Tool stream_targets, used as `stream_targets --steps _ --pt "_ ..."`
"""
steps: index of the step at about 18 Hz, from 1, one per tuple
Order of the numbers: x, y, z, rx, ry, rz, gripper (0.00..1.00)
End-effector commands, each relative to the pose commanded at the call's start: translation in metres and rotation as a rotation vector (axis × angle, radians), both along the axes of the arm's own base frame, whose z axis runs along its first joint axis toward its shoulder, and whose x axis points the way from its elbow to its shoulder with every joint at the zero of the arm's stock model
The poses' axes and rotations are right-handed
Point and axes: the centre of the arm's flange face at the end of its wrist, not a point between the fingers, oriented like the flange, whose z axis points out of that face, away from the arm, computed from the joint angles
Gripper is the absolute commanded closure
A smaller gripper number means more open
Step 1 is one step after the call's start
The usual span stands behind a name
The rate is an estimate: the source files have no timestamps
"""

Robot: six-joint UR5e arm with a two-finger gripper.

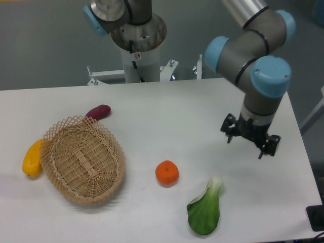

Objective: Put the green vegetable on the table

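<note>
The green vegetable (205, 208) lies flat on the white table (202, 116) near the front edge, its pale stalk pointing up-right and its dark green blade toward the front. My gripper (250, 138) hangs above the table up and to the right of the vegetable, clear of it. Its jaws stand apart with nothing between them.
An orange (167, 172) sits just left of the vegetable. A wicker basket (83, 159) stands at the left, with a yellow vegetable (31, 158) on its left side and a purple one (98, 112) behind it. The robot base (137, 45) rises at the table's back edge.
</note>
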Motion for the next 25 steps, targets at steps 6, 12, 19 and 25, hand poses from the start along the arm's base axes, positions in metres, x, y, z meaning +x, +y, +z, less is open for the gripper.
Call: stream_targets --steps 6,12,19,25 --pt "-0.027 -0.040 -0.002 -0.015 0.008 -0.055 0.00" --pt "-0.043 -0.066 -0.007 -0.025 0.005 -0.089 0.00" --pt "-0.044 -0.072 -0.013 -0.041 -0.001 -0.089 0.00" --pt "-0.044 -0.072 -0.014 -0.041 -0.001 -0.089 0.00"
